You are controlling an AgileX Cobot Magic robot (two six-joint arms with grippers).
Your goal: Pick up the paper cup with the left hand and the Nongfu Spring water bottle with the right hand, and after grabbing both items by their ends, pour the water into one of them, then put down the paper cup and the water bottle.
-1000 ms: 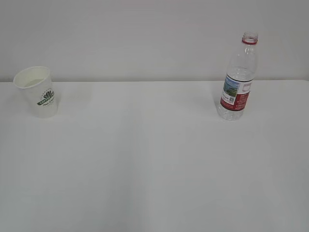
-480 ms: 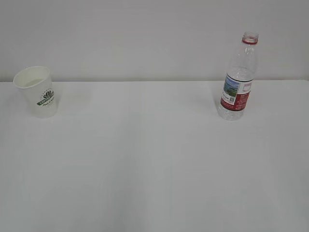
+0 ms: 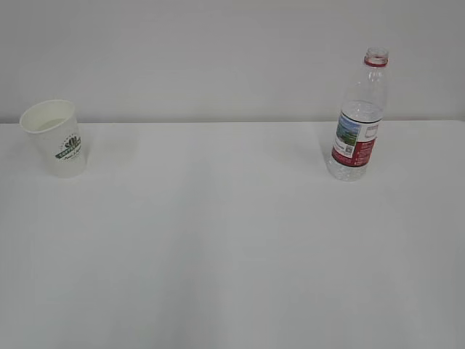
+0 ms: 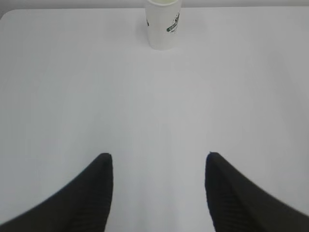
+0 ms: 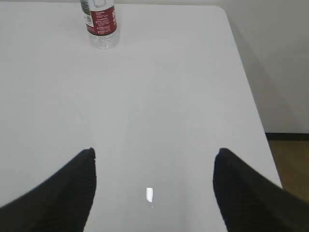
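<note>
On the white tabletop, seen from my exterior feed, the paper cup stands upright at the far left, close to the back edge, with its dark green logo facing the camera. At the far right stands the Nongfu Spring water bottle, also upright, uncapped, with its red neck ring at the top and its red-and-white label facing me. The two are well apart, with bare white surface between them. Neither arm shows in this view.

From the left wrist camera I see the left end effector with its two black jaws spread wide, nothing between them but bare tabletop. The cup sits at the top edge of that picture, straight ahead of the gap and very slightly to the right of its centre line, well apart from the fingertips. Its rim is cut off by the frame, so I cannot see inside it from here.

From the right wrist camera the right end effector is likewise spread wide and holds nothing. The bottle stands at the top of that picture, ahead of the jaws and off to the left, roughly in line with the left fingertip rather than with the gap. Only its lower body and label show there. It is well apart from the jaws. A small bright reflection lies on the tabletop between the jaws. I cannot make out any water level in the bottle.
</note>
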